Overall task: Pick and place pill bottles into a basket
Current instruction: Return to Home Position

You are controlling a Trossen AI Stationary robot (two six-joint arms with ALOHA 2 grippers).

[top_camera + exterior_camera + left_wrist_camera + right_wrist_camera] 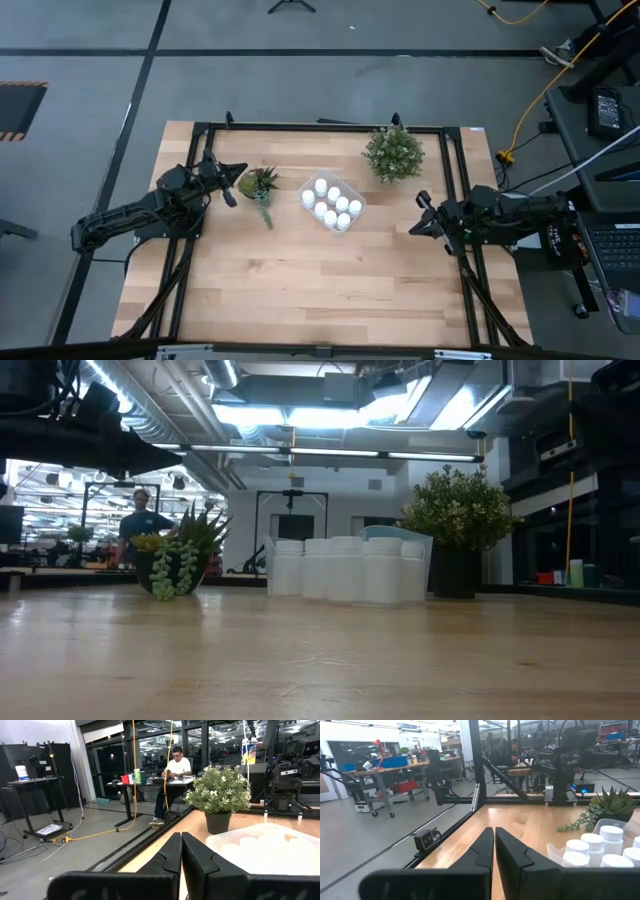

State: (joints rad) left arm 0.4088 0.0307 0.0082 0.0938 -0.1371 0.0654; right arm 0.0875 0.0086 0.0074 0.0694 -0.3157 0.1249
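Logging both arms at the sides of the wooden table [300, 290], well apart from the work.

- The left gripper [236, 179] sits at the left side, just beside the succulent pot [260, 184].
- The right gripper [418, 216] sits at the right side, near the bushy plant [393, 153], and points in toward the centre.
- In each wrist view the arm's own two dark fingers lie pressed together with nothing between them.

Judgement on placement: this reads as a parked pose. The fingers are closed because there is nothing to carry. The arms are kept off the middle so that no link can brush the basket or the plants.

The basket [362, 206] stands near the table's centre, between the two plants and set diagonally to the table edges. It is a translucent tub with rounded corners.

The pill bottles [334, 194] are all inside it. They are small white cylinders with white caps, upright and packed side by side. About eight round tops can be counted from above. In the low view they show as a tight white row through the clear wall.

No bottle shows on the wood outside the basket, so the loading looks complete.
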